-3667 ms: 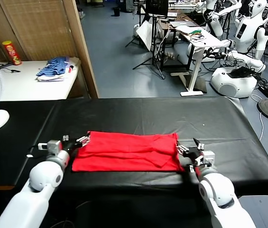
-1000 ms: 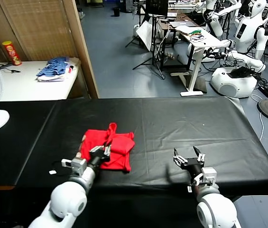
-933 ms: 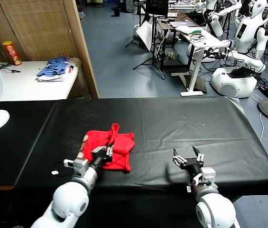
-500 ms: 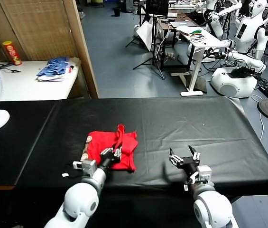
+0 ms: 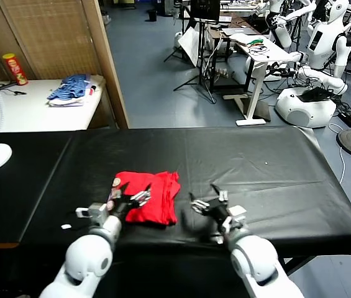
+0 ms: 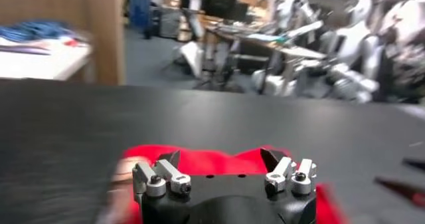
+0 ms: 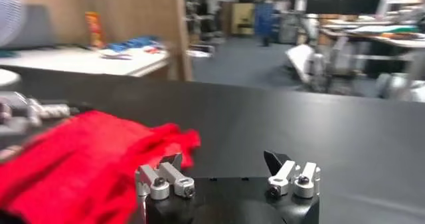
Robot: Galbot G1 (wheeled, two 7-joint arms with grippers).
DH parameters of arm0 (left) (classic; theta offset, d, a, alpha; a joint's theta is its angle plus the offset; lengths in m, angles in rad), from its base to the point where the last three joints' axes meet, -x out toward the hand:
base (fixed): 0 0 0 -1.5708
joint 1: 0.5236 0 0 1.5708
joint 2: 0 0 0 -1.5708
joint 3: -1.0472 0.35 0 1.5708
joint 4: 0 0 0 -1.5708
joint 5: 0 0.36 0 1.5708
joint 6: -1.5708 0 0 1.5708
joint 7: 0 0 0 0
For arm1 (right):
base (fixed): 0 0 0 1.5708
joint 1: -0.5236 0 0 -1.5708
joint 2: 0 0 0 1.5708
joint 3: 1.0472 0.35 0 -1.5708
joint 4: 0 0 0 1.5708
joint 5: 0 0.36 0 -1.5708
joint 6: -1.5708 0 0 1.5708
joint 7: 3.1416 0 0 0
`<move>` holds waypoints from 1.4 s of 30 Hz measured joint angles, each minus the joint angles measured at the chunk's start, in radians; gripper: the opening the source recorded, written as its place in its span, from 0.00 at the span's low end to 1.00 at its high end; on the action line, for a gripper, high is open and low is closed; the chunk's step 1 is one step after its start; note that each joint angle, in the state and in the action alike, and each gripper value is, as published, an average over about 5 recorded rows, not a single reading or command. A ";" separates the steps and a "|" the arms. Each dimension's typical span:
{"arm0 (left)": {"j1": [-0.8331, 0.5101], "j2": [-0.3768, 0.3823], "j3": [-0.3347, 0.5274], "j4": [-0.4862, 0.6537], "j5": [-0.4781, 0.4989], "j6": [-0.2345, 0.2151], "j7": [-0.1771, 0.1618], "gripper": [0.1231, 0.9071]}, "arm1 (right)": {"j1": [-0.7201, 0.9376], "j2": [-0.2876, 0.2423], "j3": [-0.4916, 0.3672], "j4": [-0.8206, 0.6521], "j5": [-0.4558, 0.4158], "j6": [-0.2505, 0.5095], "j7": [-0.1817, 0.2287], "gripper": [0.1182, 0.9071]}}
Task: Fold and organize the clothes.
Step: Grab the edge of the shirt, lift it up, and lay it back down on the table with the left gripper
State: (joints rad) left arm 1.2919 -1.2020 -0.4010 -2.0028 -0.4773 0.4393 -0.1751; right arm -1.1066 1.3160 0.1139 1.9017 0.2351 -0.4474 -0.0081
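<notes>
The red T-shirt [image 5: 147, 197] is lying on the black table [image 5: 268, 161] as a small folded bundle, on the robot's left side and near the front edge. The left gripper [image 5: 128, 203] is hovering just over the near left part of the bundle with its two fingers spread wide, and nothing is sitting between them; in the left wrist view the left gripper [image 6: 222, 160] is showing red cloth, the black table and the room past its open tips. I judge that the cloth is lying free, not held by anything.

The right gripper [image 5: 207, 203] is moving just beside the right edge of the bundle, also wide open and empty, and not touching the cloth. In the right wrist view the right gripper [image 7: 227, 160] is pointing across the table with the T-shirt [image 7: 86, 159] off to one side. It is moving quickly there, probably ready to press or pick that edge.

The bundle is looking roughly square, a little longer across the table than from front to back, so its long axis is running more or less left to right. Its right edge is rumpled and standing slightly thicker, and a piece of the pale print [image 5: 114, 187] is showing at the far left corner. The fold is seeming nearly finished, but the right side is still needing some tidying.

Far away on the white side table [image 5: 32, 112], the blue garments [image 5: 72, 87] are lying in a heap.
</notes>
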 joint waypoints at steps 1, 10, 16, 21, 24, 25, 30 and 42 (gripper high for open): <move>0.010 0.005 -0.019 0.003 0.005 -0.002 0.000 0.86 | 0.020 0.006 -0.022 -0.017 -0.004 0.002 0.000 0.86; 0.066 -0.004 -0.138 0.027 -0.013 -0.016 0.017 0.86 | 0.098 0.045 -0.118 -0.149 -0.239 -0.054 0.051 0.86; 0.053 -0.008 -0.164 0.055 -0.103 -0.016 0.034 0.86 | 0.085 0.064 -0.116 -0.157 -0.221 0.038 0.108 0.86; 0.041 -0.014 -0.171 0.075 -0.213 -0.014 0.041 0.86 | 0.065 0.066 -0.079 -0.108 -0.114 0.084 0.136 0.86; 0.038 -0.021 -0.172 0.084 -0.286 -0.010 0.042 0.86 | 0.043 0.052 -0.035 -0.051 -0.060 0.083 0.140 0.86; 0.039 -0.024 -0.173 0.086 -0.309 -0.007 0.042 0.86 | 0.035 0.045 -0.019 -0.031 -0.046 0.084 0.142 0.86; 0.043 -0.032 -0.174 0.102 -0.415 0.003 0.055 0.83 | -0.018 0.006 0.068 0.058 0.004 0.090 0.145 0.86; 0.013 -0.024 -0.174 0.150 -0.496 -0.008 0.046 0.12 | -0.123 -0.004 0.175 0.163 -0.013 0.096 0.143 0.86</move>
State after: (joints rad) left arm 1.3054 -1.2259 -0.5751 -1.8525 -0.9738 0.4312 -0.1293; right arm -1.2297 1.3121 0.2889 2.0649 0.2226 -0.3515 0.1348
